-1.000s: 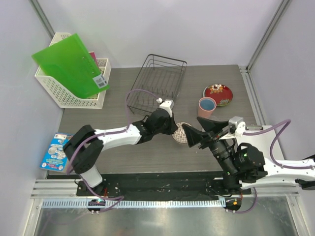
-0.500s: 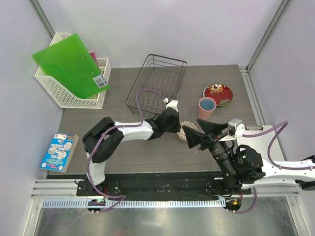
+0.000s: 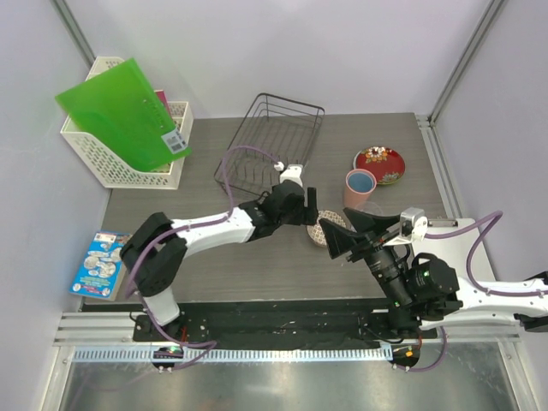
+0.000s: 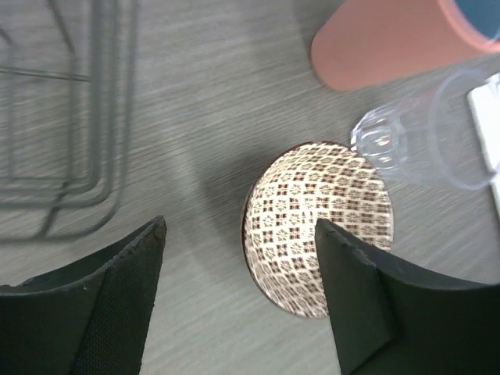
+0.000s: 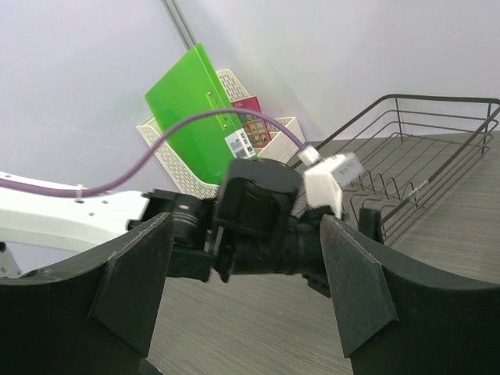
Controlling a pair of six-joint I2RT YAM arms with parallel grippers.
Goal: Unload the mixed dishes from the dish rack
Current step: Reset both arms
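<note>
The white bowl with reddish pattern lies on the table by the pink cup, apart from both fingers of my left gripper, which is open just above it. From above, the bowl is half hidden behind my right gripper. That right gripper is open and empty, facing the left wrist. The black wire dish rack stands at the back with nothing in it. The red patterned plate and pink cup sit at the right.
A clear glass lies beside the bowl and the pink cup. A white lattice basket with a green folder stands at the back left. A booklet lies at the left edge.
My left gripper went from shut on the bowl to open, letting it go onto the table, and pulled back a little. The right gripper stayed open in place.
</note>
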